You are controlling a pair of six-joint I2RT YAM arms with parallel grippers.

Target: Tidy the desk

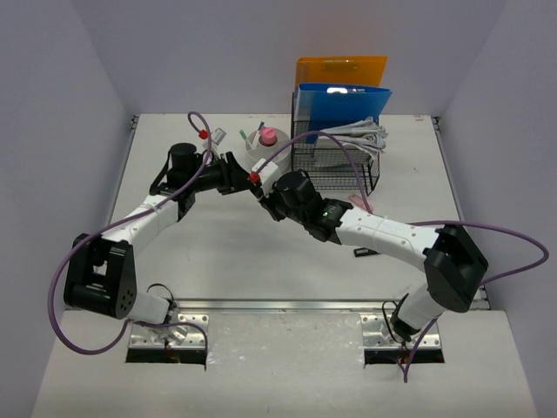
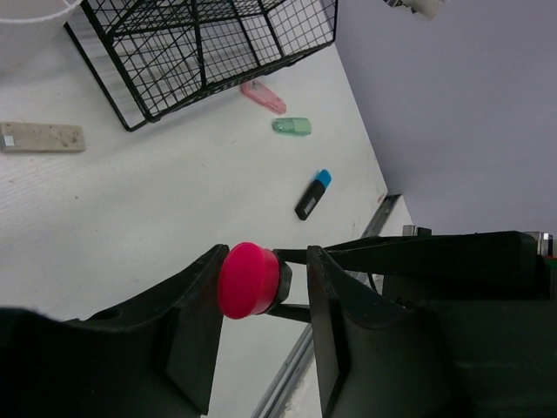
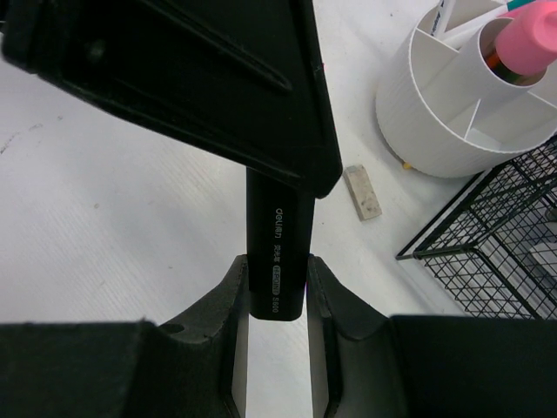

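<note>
Desk (image 1: 218, 261): white top, pale walls on three sides, arm bases at its near rail.
Landmark: white pen holder (image 3: 426, 131), standing toward the desk's far side.
Right gripper (image 3: 277, 274): just near-side of the holder, clamped on the barrel of a black marker (image 3: 277, 231).
Left gripper (image 2: 265, 272): near-left of the holder, jaws apart around the marker's pink cap (image 2: 244, 280). One finger (image 2: 196, 322) touches the cap; a slit of desk shows at the other.
Speckled eraser (image 3: 363, 192): flat, just beside the holder's base.
Black wire basket (image 1: 335, 170): right of the holder, touching or nearly; can't tell.
Blue folder (image 1: 341, 103) and orange folder (image 1: 341, 68): upright at the basket's far side.
</note>
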